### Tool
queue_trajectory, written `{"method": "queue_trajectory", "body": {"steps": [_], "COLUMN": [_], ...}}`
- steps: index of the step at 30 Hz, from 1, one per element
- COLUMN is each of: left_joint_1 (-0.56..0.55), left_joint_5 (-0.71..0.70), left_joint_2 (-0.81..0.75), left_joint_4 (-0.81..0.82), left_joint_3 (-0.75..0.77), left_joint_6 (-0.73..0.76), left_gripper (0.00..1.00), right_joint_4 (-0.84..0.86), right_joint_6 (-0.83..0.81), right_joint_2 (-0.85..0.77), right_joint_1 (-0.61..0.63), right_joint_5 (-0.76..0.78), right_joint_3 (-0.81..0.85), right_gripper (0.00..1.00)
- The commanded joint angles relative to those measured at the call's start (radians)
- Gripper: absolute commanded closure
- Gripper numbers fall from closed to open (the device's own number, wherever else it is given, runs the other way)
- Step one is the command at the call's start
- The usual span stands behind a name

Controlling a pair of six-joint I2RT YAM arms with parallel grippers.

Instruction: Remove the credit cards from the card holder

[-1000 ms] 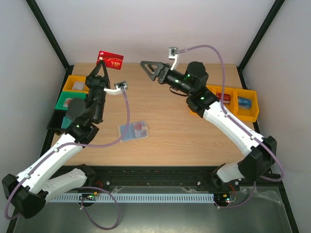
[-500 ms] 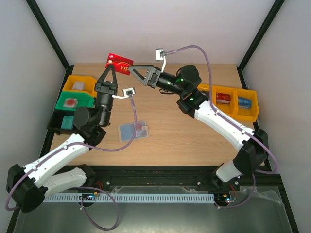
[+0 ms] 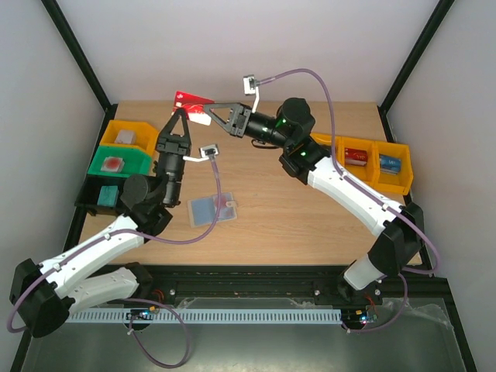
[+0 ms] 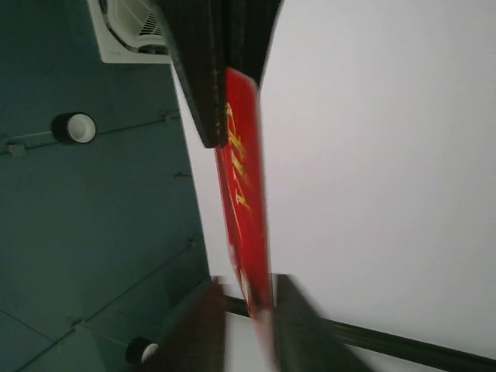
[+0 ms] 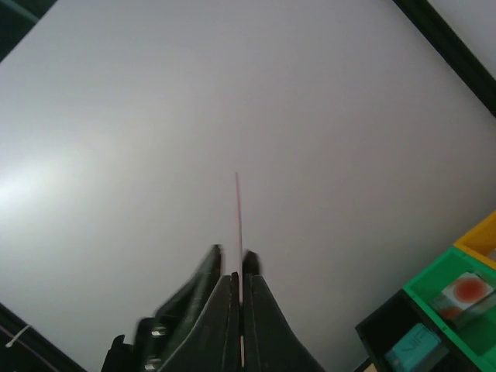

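A red credit card hangs in the air over the table's far side, between both grippers. My right gripper is shut on one end of it; in its wrist view the card stands edge-on between the closed jaws. My left gripper is at the other end. Its blurred jaws stand slightly apart around the card, with a gap on one side. The card holder lies open on the table, blue side up, with a small red patch on it.
Yellow, green and black bins stand at the table's left edge. Yellow bins holding small items line the right edge. Purple cables loop from both wrists.
My left arm carried the card to the right, while the right gripper came in from the right and shut on it. The left jaws have just parted a little.
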Motion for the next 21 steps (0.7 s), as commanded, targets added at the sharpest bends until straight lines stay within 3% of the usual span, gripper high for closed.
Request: {"method": "queue_trajectory", "body": {"steps": [1,2,3,5,7,10,12,14,17,21], "left_joint_1": [-0.016,-0.016,-0.016,0.015,0.104,0.270,0.345,0.437,0.564,0.607], "left_joint_5": [-0.153,-0.232,-0.310,-0.407,-0.359,-0.208,-0.080,0.104,0.271,0.400], "left_joint_2": [-0.014,-0.017,-0.020,-0.029,-0.024,-0.020,-0.055,-0.097,-0.122,-0.084], "left_joint_4": [-0.101,-0.191,-0.305,-0.742,-1.173,-1.550,-1.653,-1.690,-1.694,-1.659], "left_joint_3": [0.023,0.065,0.119,0.279,0.451,0.573,0.556,0.498,0.394,0.284], "left_joint_6": [0.093,0.006,-0.109,-0.492,-0.903,-1.340,-1.550,-1.658,-1.770,-1.886], "left_gripper": [0.22,0.03,0.01,0.00,0.00,0.01,0.00,0.00,0.01,0.01], "right_joint_4": [-0.105,-0.141,-0.178,-0.264,-0.374,-0.519,-0.608,-0.699,-0.857,-1.073], "right_joint_6": [-0.078,-0.087,-0.101,-0.147,-0.215,-0.326,-0.388,-0.461,-0.566,-0.693], "right_joint_2": [-0.018,-0.025,-0.032,-0.050,-0.068,-0.086,-0.083,-0.066,-0.022,0.041], "right_joint_1": [-0.019,-0.035,-0.059,-0.111,-0.168,-0.251,-0.304,-0.366,-0.447,-0.574], "right_joint_5": [0.029,0.026,0.023,0.017,0.014,0.008,0.000,-0.012,-0.014,0.098], "right_joint_3": [0.047,0.048,0.046,0.042,0.043,0.047,0.059,0.083,0.150,0.227], "right_gripper": [0.98,0.98,0.98,0.98,0.98,0.98,0.98,0.98,0.98,0.98]}}
